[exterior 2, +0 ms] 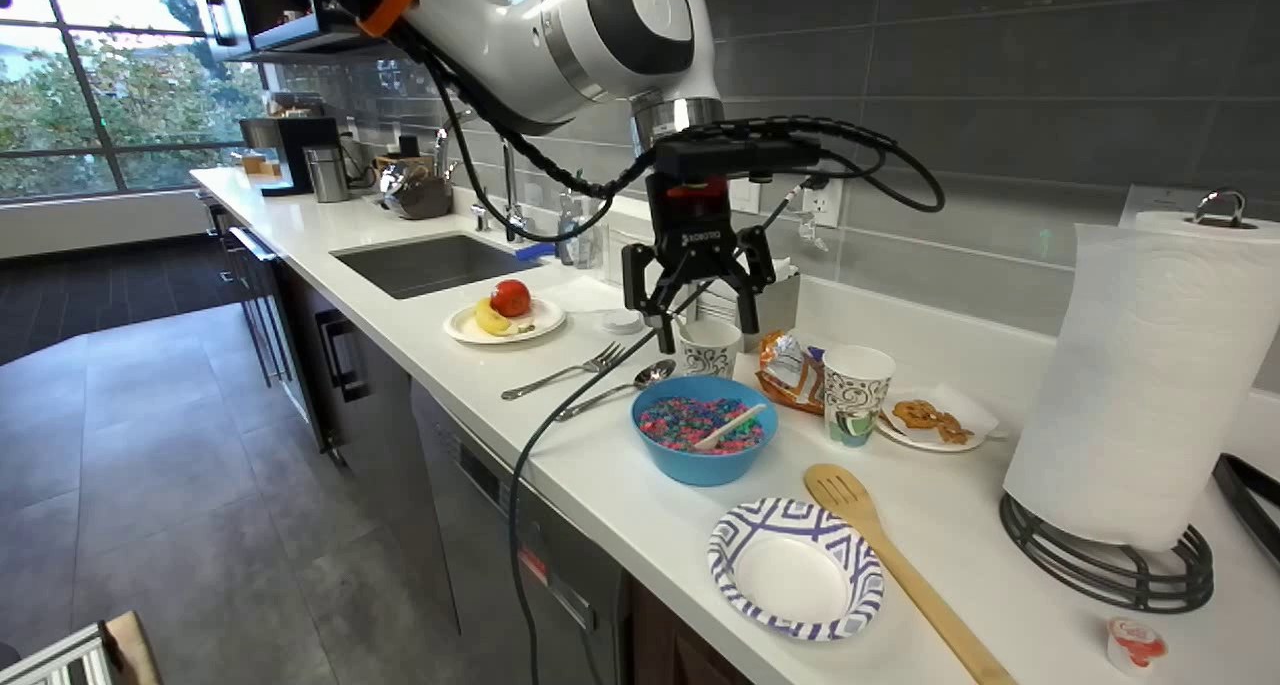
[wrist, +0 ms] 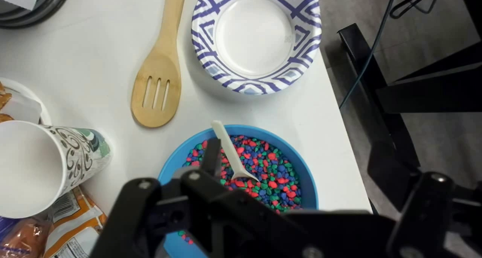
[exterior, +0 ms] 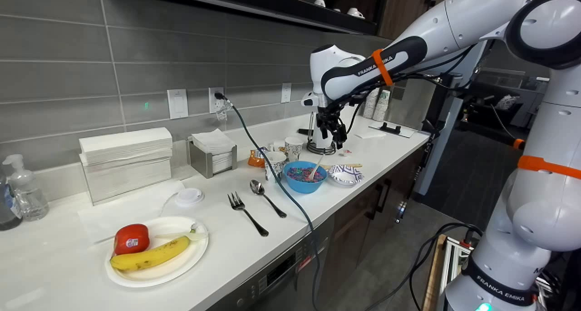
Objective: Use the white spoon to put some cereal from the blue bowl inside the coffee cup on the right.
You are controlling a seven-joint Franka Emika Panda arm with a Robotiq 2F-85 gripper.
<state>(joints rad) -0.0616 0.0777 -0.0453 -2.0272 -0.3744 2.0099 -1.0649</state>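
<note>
White counter (exterior 2: 960, 525): blue bowl (exterior 2: 703, 468) holds white spoon (wrist: 232, 152) — below the end effector (exterior 2: 706, 335).

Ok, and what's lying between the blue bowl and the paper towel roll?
The wooden spatula's slotted head lies between the blue bowl and the paper towel roll. That shows in an exterior view, and in the wrist view too.

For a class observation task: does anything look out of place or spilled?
Yes: a thin dark cable runs from the white wall outlet over the white counter and past its front edge, where it might snag. No spill stands out: the multicoloured cereal lies in the round blue bowl.
</note>
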